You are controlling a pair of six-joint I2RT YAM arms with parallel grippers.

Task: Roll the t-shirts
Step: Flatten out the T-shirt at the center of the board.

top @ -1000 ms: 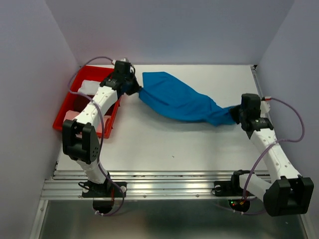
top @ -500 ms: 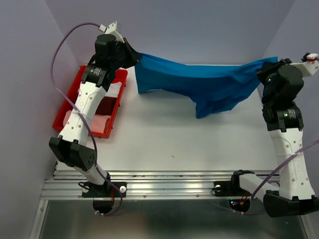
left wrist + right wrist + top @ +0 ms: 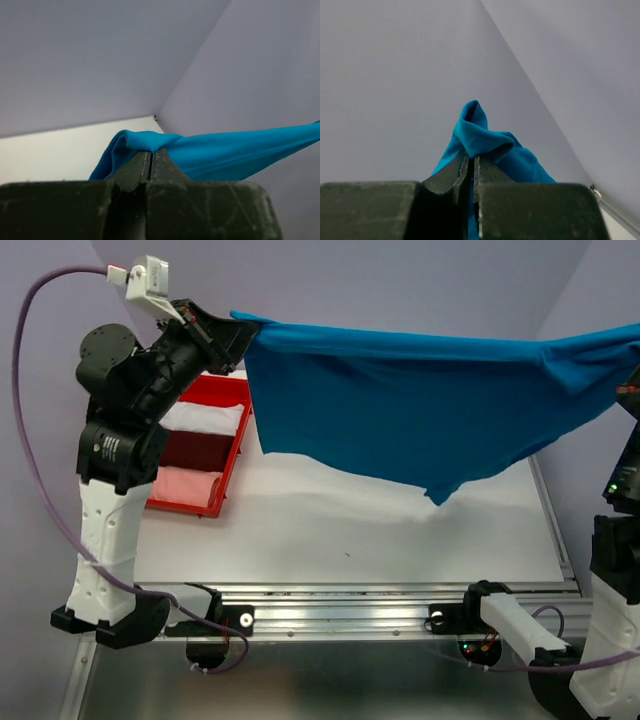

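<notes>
Plainly the rolling has not begun: the blue t-shirt (image 3: pixel 420 420) hangs in the air, stretched wide above the far side of the table (image 3: pixel 350 540), from the left gripper (image 3: pixel 228 338) at ten o'clock to the right gripper (image 3: pixel 471 161) out at two o'clock, its lower edge sagging to a point toward four o'clock. Each gripper is pinched tight on a bunched corner of the cloth. By my judgement it has yet to be laid flat, folded and rolled. At nine o'clock the red tray (image 3: pixel 231 468) holds a white t-shirt (image 3: pixel 205 417), a maroon t-shirt (image 3: pixel 195 450) and a pink t-shirt (image 3: pixel 185 483); whether rolled or only folded I cannot tell. The table is white and matte, with a metal rail (image 3: pixel 340 600) along six o'clock, and pale lilac walls (image 3: pixel 400 280) enclose it
</notes>
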